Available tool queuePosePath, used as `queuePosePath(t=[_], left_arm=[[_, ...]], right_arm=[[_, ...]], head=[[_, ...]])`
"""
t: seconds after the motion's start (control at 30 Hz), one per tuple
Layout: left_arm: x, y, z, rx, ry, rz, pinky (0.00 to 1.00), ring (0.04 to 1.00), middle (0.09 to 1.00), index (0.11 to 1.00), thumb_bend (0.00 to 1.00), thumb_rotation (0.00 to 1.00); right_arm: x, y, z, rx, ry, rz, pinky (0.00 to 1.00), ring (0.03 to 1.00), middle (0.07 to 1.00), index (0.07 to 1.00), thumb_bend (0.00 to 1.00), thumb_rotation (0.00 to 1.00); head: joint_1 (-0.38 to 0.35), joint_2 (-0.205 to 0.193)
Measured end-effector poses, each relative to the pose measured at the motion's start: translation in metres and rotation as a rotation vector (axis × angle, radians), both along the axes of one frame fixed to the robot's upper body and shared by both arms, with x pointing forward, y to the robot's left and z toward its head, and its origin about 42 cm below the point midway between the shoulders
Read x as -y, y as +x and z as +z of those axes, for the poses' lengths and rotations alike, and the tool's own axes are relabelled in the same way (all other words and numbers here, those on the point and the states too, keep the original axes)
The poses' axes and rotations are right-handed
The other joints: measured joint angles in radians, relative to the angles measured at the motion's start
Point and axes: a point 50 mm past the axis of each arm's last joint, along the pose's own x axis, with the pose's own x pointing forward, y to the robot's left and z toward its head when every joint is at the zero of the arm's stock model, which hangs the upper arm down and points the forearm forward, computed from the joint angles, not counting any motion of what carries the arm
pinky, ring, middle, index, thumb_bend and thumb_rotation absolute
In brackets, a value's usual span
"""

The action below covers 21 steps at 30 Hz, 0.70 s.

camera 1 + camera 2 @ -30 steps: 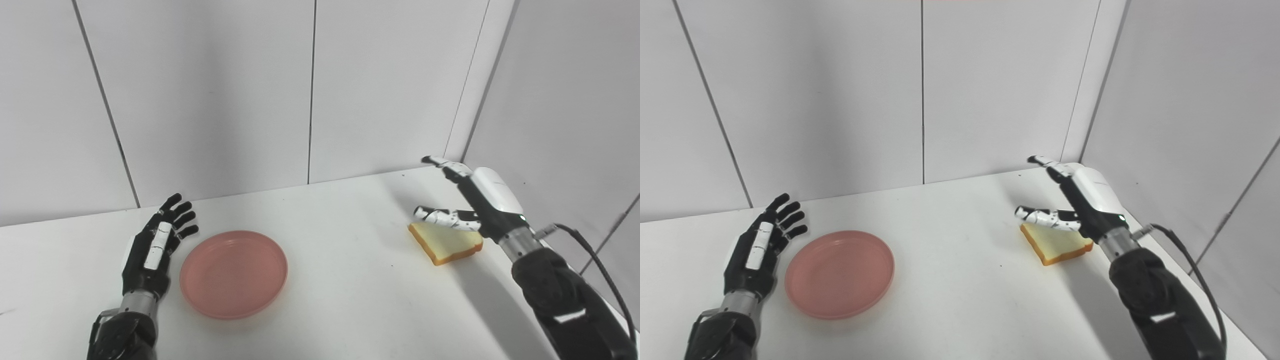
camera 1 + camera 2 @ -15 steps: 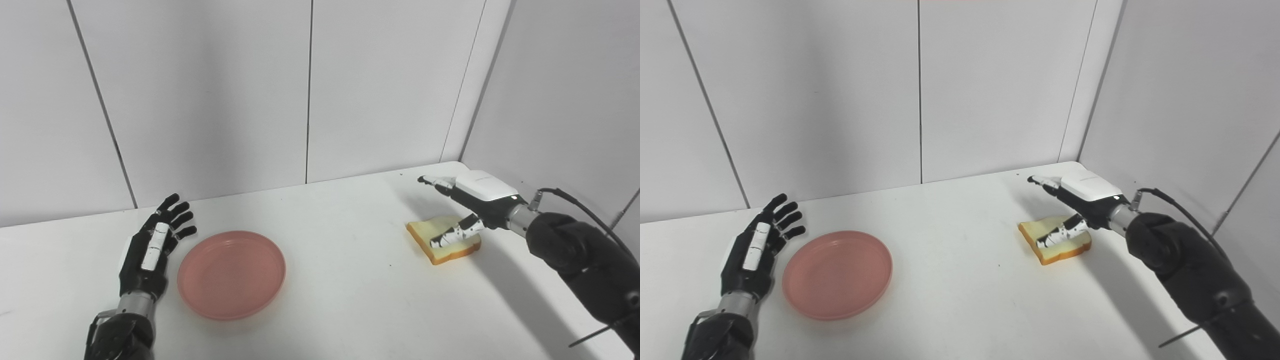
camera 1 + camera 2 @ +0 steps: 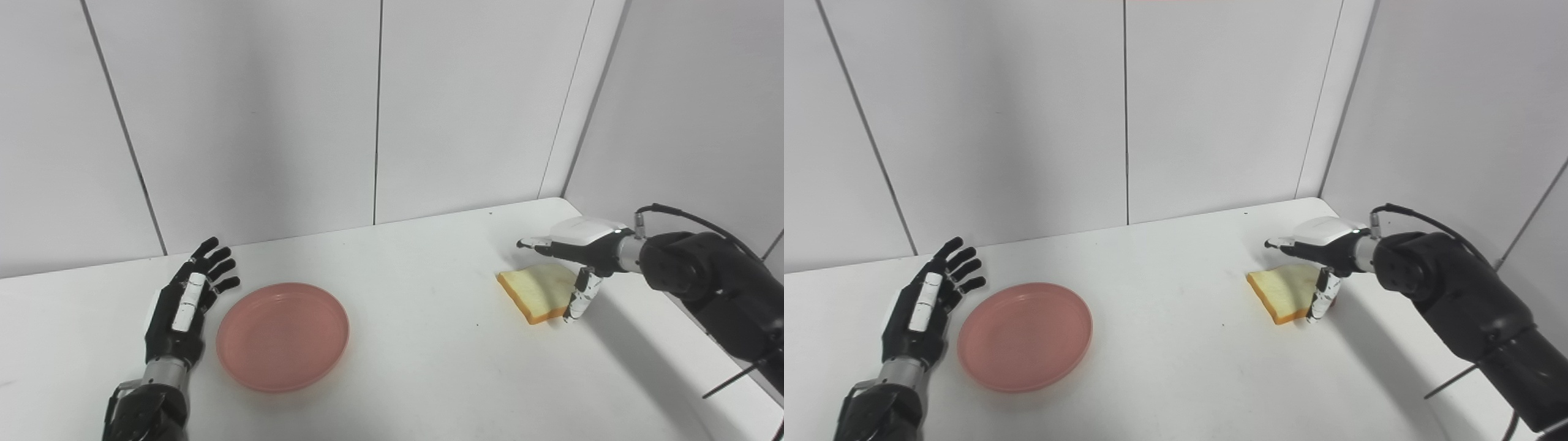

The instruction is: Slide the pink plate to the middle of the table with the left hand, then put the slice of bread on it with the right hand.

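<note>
The pink plate lies flat on the white table, left of its middle. My left hand stands edge-up just left of the plate, open, fingers straight and pointing away, not touching the rim. The slice of bread lies flat at the right side of the table. My right hand hovers over the bread's right edge, palm down and open, its fingers reaching left above the slice and its thumb pointing down beside the near right corner. It holds nothing.
White wall panels close the table at the back and on the right, meeting in a corner behind the bread. A black cable runs from my right wrist along the forearm.
My right hand has come down and rolled palm-down over the bread, its thumb swinging off the slice's top to the near right corner. Plate, bread and left hand have stayed put.
</note>
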Motion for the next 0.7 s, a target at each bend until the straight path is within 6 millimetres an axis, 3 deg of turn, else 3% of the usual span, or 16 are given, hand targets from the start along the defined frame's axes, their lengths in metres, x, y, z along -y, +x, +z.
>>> queuePosePath(t=[0.17, 0.4, 0.7], left_arm=[[0.0, 0.0, 0.0, 0.0, 0.0, -0.001, 0.7, 0.81, 0.815, 0.807, 0.98, 0.7], [0.0, 0.0, 0.0, 0.004, 0.001, -0.001, 0.7, 0.811, 0.815, 0.807, 0.97, 0.7], [0.0, -0.001, 0.001, 0.009, 0.0, 0.0, 0.7, 0.806, 0.818, 0.805, 0.97, 0.7]], right_arm=[[-0.006, 0.008, 0.005, -0.022, -0.035, 0.003, 0.95, 0.994, 0.996, 0.977, 1.0, 0.26], [-0.01, 0.022, 0.008, -0.042, -0.044, -0.036, 0.96, 0.994, 1.0, 0.974, 1.0, 0.23], [-0.007, 0.035, -0.006, -0.045, -0.075, -0.059, 0.99, 0.968, 0.973, 0.951, 1.0, 0.27]], head=[[0.005, 0.003], [0.009, 0.002], [0.009, 0.006]])
